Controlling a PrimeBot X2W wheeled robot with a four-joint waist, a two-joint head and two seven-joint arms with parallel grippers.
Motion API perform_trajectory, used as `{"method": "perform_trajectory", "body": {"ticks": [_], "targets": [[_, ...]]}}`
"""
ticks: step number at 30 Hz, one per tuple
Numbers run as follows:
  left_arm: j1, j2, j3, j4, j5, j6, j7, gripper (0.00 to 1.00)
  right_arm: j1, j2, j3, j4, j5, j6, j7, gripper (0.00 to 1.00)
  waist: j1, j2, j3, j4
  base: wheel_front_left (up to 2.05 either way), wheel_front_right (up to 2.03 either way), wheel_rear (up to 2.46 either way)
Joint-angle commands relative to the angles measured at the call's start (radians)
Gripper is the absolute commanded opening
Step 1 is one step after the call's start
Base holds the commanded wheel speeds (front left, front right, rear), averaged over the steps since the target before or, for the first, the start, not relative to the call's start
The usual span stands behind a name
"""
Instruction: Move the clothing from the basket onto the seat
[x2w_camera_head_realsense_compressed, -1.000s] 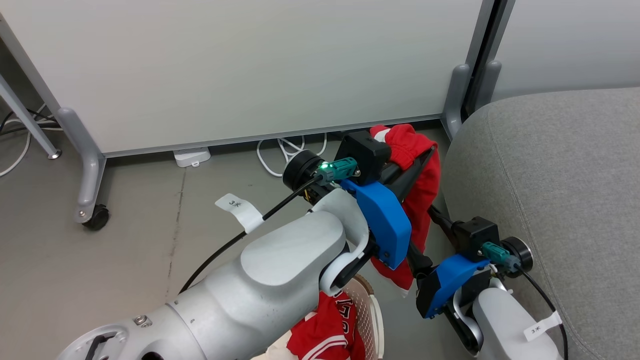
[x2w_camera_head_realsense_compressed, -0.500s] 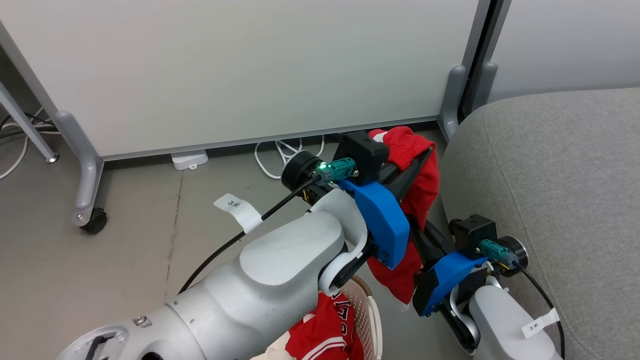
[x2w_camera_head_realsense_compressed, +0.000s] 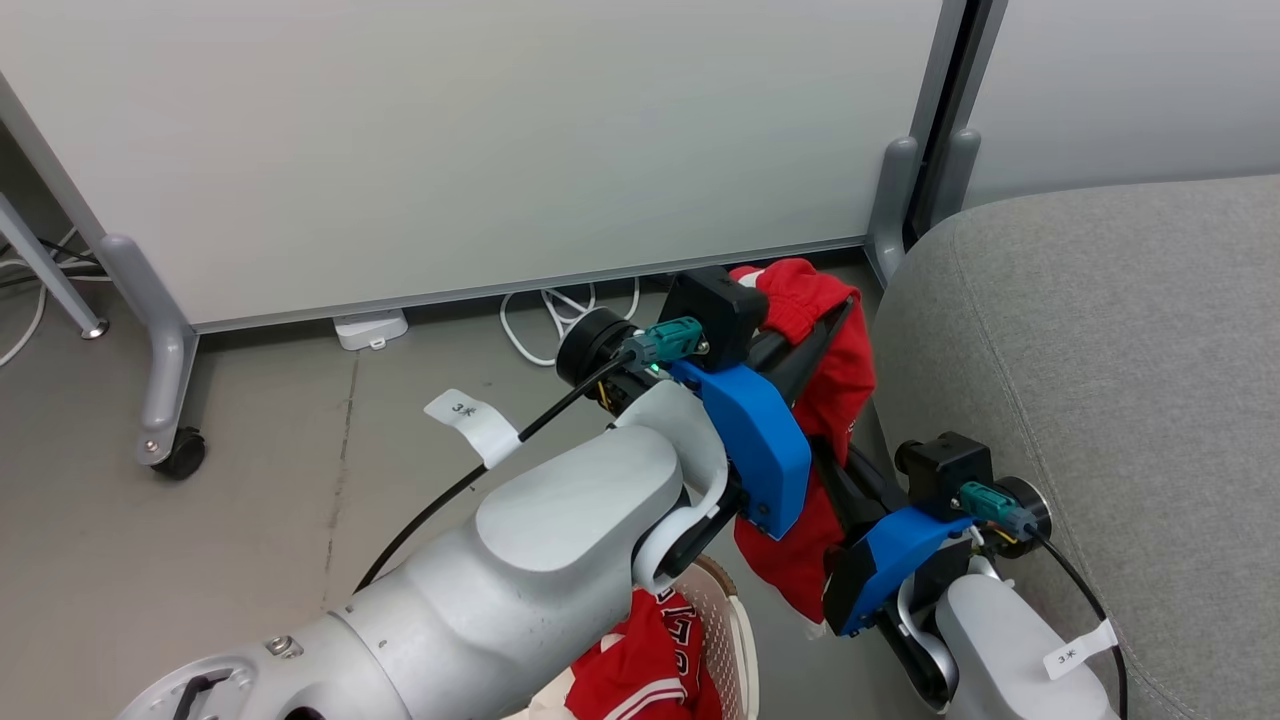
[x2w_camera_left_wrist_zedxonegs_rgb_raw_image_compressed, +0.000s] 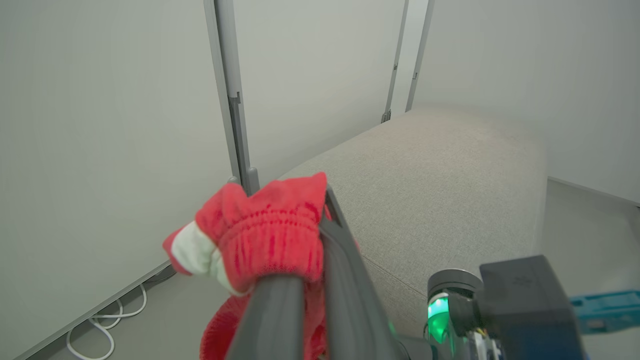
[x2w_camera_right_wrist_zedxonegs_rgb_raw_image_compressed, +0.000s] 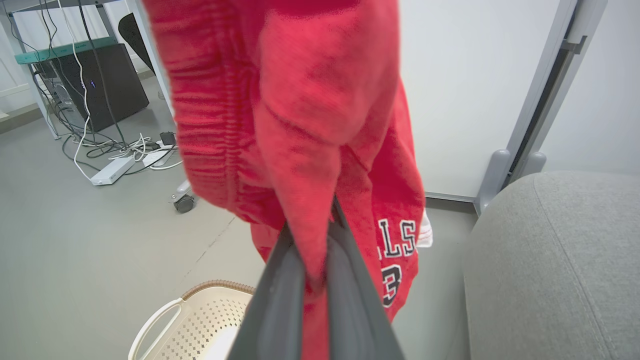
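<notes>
Cream perforated plastic basket (x2w_camera_right_wrist_zedxonegs_rgb_raw_image_compressed: 200, 320), lying below the right gripper (x2w_camera_right_wrist_zedxonegs_rgb_raw_image_compressed: 320, 250), is holding a striped red jersey (x2w_camera_head_realsense_compressed: 650, 670). Both grippers are pinching one red fabric garment (x2w_camera_right_wrist_zedxonegs_rgb_raw_image_compressed: 300, 125), the left gripper (x2w_camera_left_wrist_zedxonegs_rgb_raw_image_compressed: 315, 235) at its top, its length hanging downward; its lettering is reading "LS", "3". A white cable tag (x2w_camera_head_realsense_compressed: 470, 415) is showing "3". The grey upholstered seat (x2w_camera_right_wrist_zedxonegs_rgb_raw_image_compressed: 550, 260) is lying just rightward, the right arm nearer.

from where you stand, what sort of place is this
Probably an office or lab corner: wheeled partition panels, a computer tower with loose floor cables, and a grey sofa seat.
</notes>
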Motion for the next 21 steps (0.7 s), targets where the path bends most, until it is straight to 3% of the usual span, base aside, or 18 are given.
{"method": "perform_trajectory", "body": {"ticks": [1,3,11,21], "targets": [[0.011,0.0,-0.003,0.004,-0.006,0.005,0.001,0.38,0.006,-0.002,-0.002,-0.002,0.003,0.001,-0.008,0.0,-0.0001,0.0,-0.001,-0.001,0.0,0.0,0.0],[0.013,0.0,-0.003,0.004,-0.007,0.007,0.0,1.0,0.008,-0.002,-0.004,-0.005,0.003,0.001,-0.008,0.0,-0.0001,0.0,-0.002,-0.001,0.0,0.0,0.0],[0.029,0.0,-0.003,0.007,-0.007,0.001,0.0,1.0,0.014,-0.002,-0.026,-0.026,0.002,0.001,-0.007,0.0,-0.0001,0.0,-0.003,-0.002,0.0,0.0,0.0],[0.086,0.0,0.0,0.041,0.012,0.006,-0.077,1.0,0.031,-0.002,-0.091,-0.075,-0.018,0.001,-0.007,0.0,-0.0001,0.0,0.0,0.003,0.0,0.0,0.0]]}}
